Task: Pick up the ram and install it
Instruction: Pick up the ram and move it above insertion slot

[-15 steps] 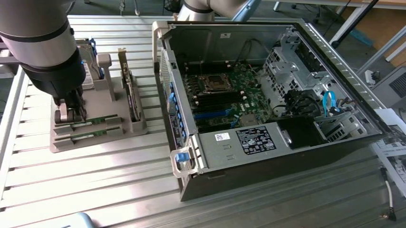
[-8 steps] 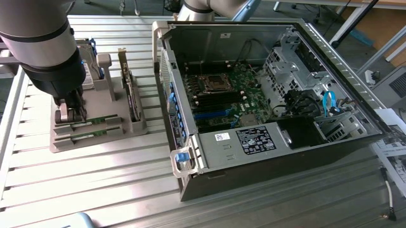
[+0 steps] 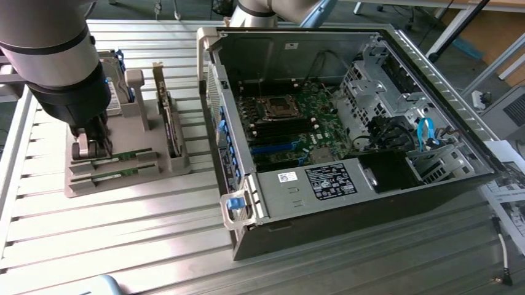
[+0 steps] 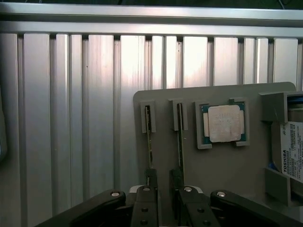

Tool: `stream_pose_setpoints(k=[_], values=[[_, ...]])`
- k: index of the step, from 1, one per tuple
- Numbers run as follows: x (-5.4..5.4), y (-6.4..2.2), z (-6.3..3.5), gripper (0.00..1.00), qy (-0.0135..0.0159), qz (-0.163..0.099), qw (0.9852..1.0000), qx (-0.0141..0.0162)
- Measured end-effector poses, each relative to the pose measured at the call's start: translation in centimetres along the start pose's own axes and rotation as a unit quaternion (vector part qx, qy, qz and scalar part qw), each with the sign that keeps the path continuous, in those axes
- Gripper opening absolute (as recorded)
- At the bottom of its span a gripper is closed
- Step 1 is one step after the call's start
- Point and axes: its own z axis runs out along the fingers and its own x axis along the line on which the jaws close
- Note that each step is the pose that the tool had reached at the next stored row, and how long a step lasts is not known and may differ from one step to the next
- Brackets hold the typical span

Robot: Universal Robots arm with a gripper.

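Two ram sticks stand on edge in slots of a grey holder [image 3: 168, 166] at the exterior view's left: one ram [image 3: 123, 159] farther back, the other ram [image 3: 123, 176] nearer the front. In the wrist view they run as thin green lines, ram [image 4: 149, 139] and ram [image 4: 180, 139]. My gripper [image 3: 88, 149] hangs low over the sticks' left ends. Its fingers [image 4: 150, 178] stand apart over those ends, open, gripper [image 4: 163, 182], with nothing held. The open computer case [image 3: 246, 203] lies to the right, with its motherboard [image 3: 316, 132] and black memory slots [image 3: 283, 128] exposed.
The holder also carries a square silver processor [image 4: 223, 123], a hard drive [image 4: 292, 153] and an upright expansion card [image 3: 171, 123]. The case's raised side wall [image 3: 215, 104] stands between holder and motherboard. Everything rests on a ribbed aluminium table [image 3: 123, 233]. Papers lie at the far right [image 3: 508, 196].
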Motion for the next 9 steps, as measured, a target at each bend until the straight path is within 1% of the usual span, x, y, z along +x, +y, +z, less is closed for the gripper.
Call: stream_pose_setpoints(k=[5, 9], values=[[0.03, 0.01, 0.0, 0.25, 0.0, 0.0, 1.0, 0.0], [0.32, 0.01, -0.01, 0.25, 0.0, 0.0, 1.0, 0.0]])
